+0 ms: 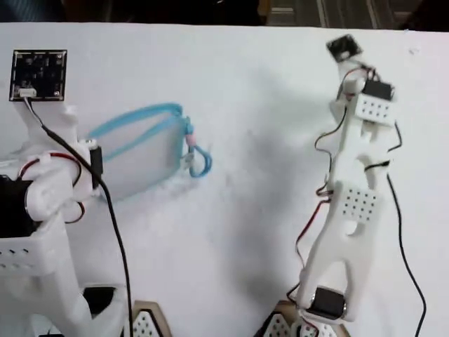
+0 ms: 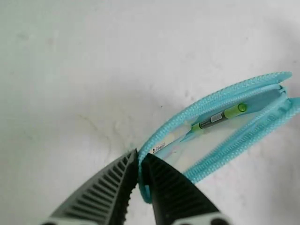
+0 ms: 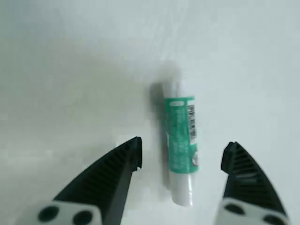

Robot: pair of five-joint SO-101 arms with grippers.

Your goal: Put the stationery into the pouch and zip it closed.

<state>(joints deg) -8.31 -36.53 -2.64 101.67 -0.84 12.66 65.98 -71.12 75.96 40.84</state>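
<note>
A see-through pouch (image 1: 140,158) with a light-blue zipper lies on the white table at the left, its mouth open. My left gripper (image 2: 139,165) is shut on the zipper edge at the pouch's (image 2: 225,136) near end. A green-tipped pen (image 2: 220,116) lies inside the pouch. From above, the left gripper (image 1: 95,166) meets the pouch's left end. A white and green glue stick (image 3: 180,143) lies flat on the table. My right gripper (image 3: 183,152) is open above it, one finger on each side and apart from it. The right arm (image 1: 354,203) stretches toward the far edge of the table.
The zipper pull with its pink bead and blue loop (image 1: 198,160) hangs off the pouch's right end. Bare white table (image 1: 259,154) lies between the pouch and the right arm. Black cables run along both arms.
</note>
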